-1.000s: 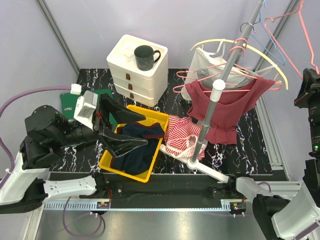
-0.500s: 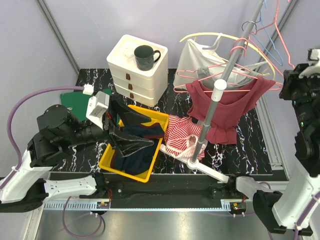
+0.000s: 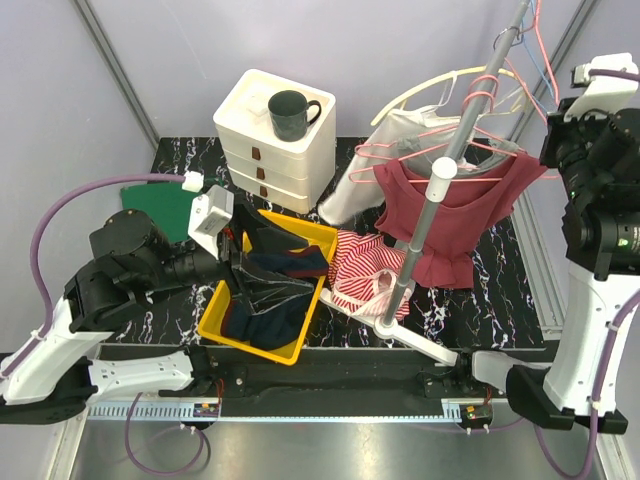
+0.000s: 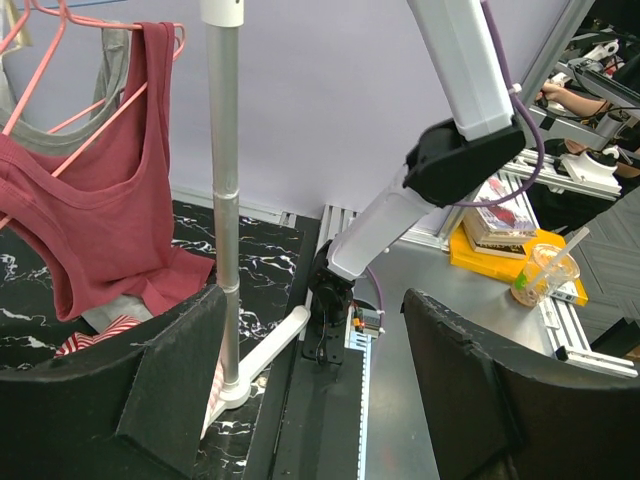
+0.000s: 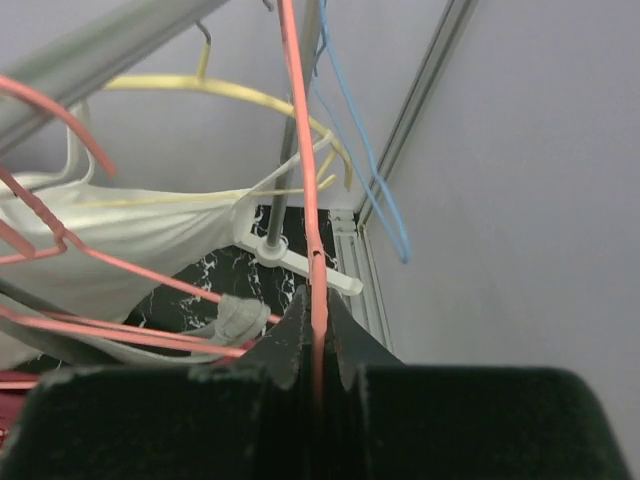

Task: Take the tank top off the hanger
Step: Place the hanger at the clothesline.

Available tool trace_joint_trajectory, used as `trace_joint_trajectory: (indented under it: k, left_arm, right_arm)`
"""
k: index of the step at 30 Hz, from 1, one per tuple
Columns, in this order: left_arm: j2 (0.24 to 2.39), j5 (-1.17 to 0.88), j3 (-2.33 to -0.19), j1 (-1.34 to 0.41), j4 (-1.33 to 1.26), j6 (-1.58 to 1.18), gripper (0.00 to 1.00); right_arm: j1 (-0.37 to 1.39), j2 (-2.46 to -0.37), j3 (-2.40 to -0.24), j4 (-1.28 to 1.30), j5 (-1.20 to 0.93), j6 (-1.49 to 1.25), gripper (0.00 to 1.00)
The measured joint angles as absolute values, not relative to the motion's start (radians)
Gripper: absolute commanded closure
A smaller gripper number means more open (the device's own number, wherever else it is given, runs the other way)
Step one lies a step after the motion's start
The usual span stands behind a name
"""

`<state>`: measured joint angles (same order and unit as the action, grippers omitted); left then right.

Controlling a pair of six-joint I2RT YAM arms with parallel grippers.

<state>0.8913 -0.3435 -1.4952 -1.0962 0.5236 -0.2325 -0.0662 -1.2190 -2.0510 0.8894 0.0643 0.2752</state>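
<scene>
Right pincer (image 5: pixel 315 315) clamped on pink hanger (image 5: pixel 303 180); left pincer (image 4: pixel 312 310) wide apart, empty.

Left arm (image 3: pixel 110 290) is raised high, forearm stretched out to its right, wrist roughly level. Left gripper (image 4: pixel 320 400) has jaws spread wide, nothing between them. Right arm (image 3: pixel 590 300) stands near-vertical, wrist raised high at the top. Right gripper (image 5: pixel 318 345) has jaws pinched tight on a thin pink hanger wire (image 5: pixel 305 150).
</scene>
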Motion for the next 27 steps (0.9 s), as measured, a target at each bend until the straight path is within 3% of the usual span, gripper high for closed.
trace_joint_trajectory:
  k: [10,19,27]
  left_arm:
    - [0.903,-0.347,-1.469,-1.096,0.522,-0.232,0.25]
    - [0.905,-0.348,-1.445,-1.096,0.521,-0.232,0.25]
    - [0.905,-0.356,-1.424,-1.096,0.514,-0.228,0.25]
  right_arm:
    - [-0.086,-1.065,-1.746,0.753,0.134,0.270,1.00]
    - [-0.091,-1.108,-1.886,0.830,0.147,0.311,1.00]
    - [-0.099,-1.042,-1.895,0.927,-0.031,0.314,1.00]
